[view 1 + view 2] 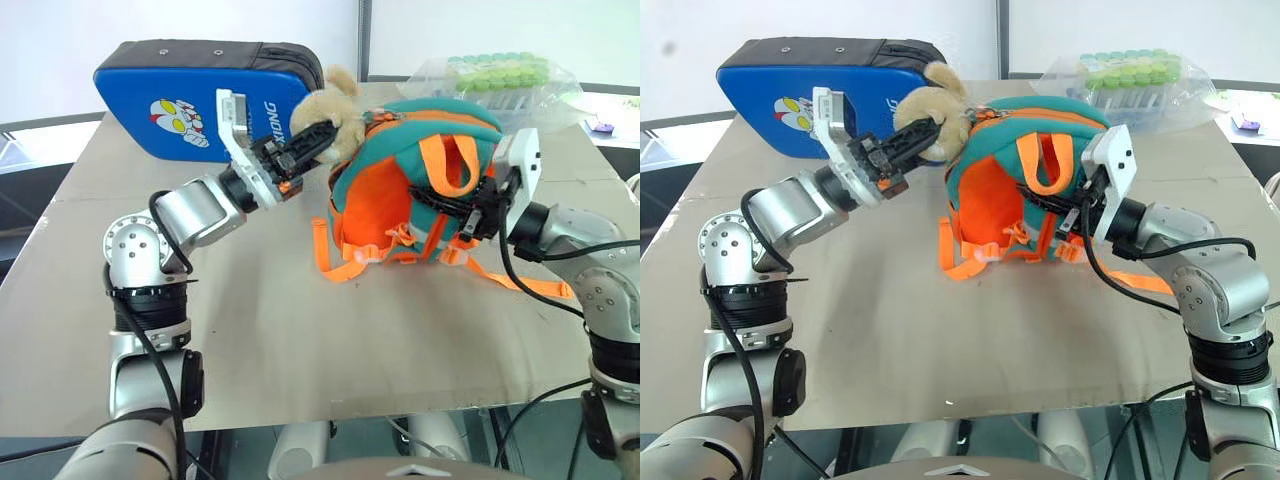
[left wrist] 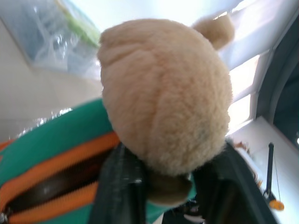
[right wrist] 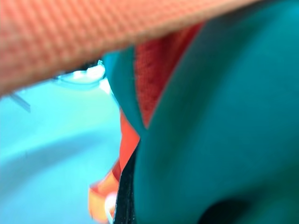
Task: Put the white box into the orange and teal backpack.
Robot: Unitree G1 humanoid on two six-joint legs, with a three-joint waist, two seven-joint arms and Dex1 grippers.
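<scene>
Orange backpack (image 1: 420, 190) upright on the counter (image 1: 280, 330); left end effector (image 1: 305, 143) clenching its plush toy (image 2: 163, 93), right end effector (image 1: 462, 213) clamped on the strap side. Box unseen, zipper partly open.

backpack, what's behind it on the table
Behind the orange and teal backpack: a blue padded case standing on edge, and a clear bag of green-capped tubes. The backpack covers the tabletop directly behind it.

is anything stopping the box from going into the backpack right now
Yes. The orange and teal backpack has its zip only slightly parted, seen in the left wrist view, and the tan plush toy sits over that zip. The left gripper is at the toy; the right gripper is shut at the backpack's side.
</scene>
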